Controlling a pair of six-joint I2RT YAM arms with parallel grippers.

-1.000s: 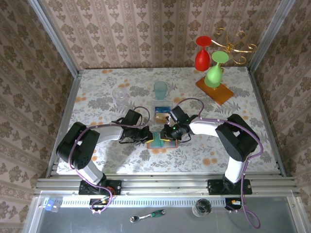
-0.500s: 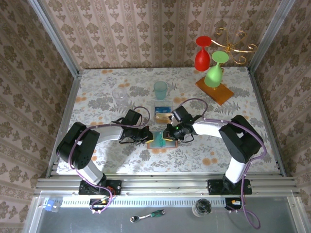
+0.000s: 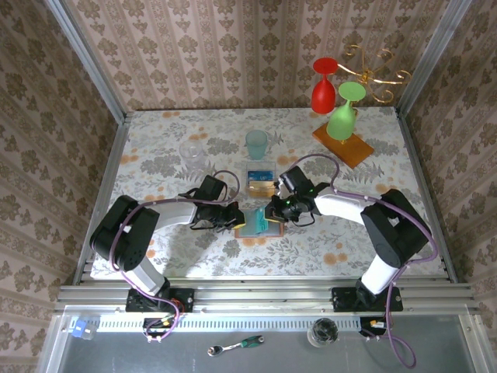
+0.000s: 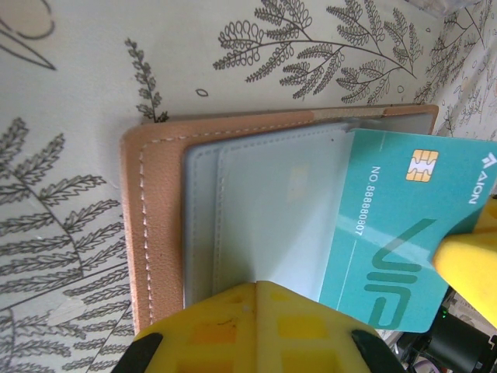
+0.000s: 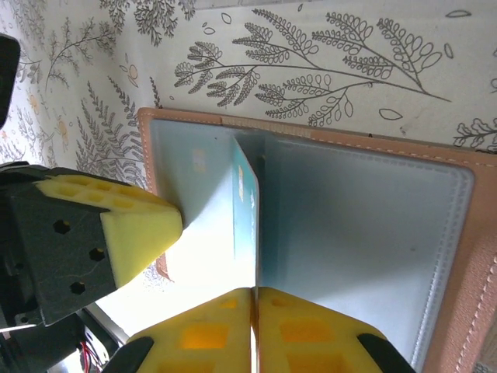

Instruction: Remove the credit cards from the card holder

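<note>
- card holder [image 4: 159, 233] lies open and flat on the patterned table [image 3: 155, 167], midway between the two arms. Its leather side is down and its grey pockets face up, so the slots can be reached.
- left gripper [image 4: 256, 311] has its yellow pads pressed together and bears down on the grey pocket of one flap. It seems to be pinning the holder so it won't lift with the card.
- right gripper [image 5: 255, 311] is clamped on one edge of the teal card [image 4: 404, 225]. The card is tilted up and mostly out, with one corner at the pocket's edge; whether that corner is inside, I cannot tell. Pulling away from the pinned side should free it.
- Just beyond the holder lie cards in a clear plastic box, one blue and one orange-gold by the look of them, clear of the work.
- Farther back stands the teal cup [image 3: 256, 144]. At the far right a wooden slab [image 3: 342, 145] carries upended glasses. Both are well apart from the grippers.
</note>
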